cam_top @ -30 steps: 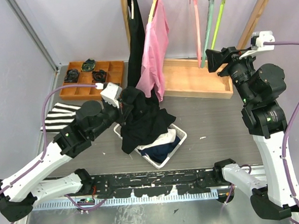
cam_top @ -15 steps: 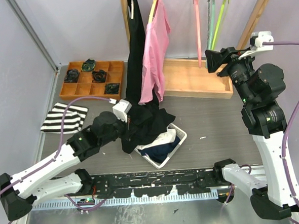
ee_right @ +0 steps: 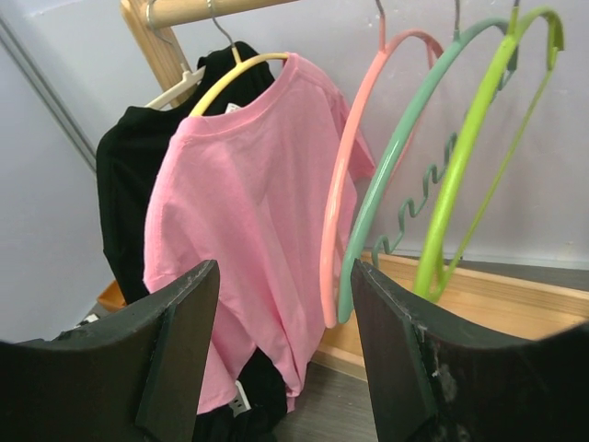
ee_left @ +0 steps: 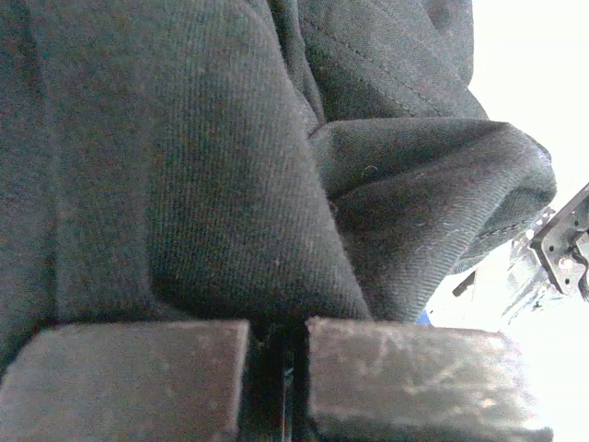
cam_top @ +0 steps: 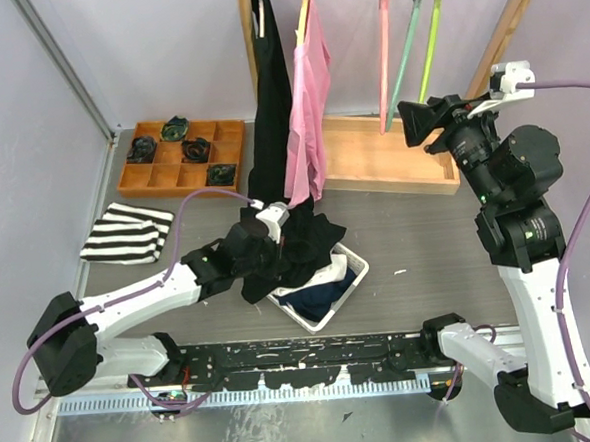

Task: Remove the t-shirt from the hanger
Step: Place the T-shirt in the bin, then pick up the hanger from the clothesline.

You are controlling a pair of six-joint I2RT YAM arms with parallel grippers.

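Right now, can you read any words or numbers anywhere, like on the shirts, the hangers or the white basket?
No, there are none to read.
The black t-shirt and the pink t-shirt are plain, with no print showing.
The bare hangers, the white basket and the striped cloth show no writing either.

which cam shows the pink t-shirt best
Right wrist: the pink t-shirt faces it almost whole, shoulders on its yellow hanger. Top external sees it edge-on, hanging narrow. Left wrist shows only black fabric.
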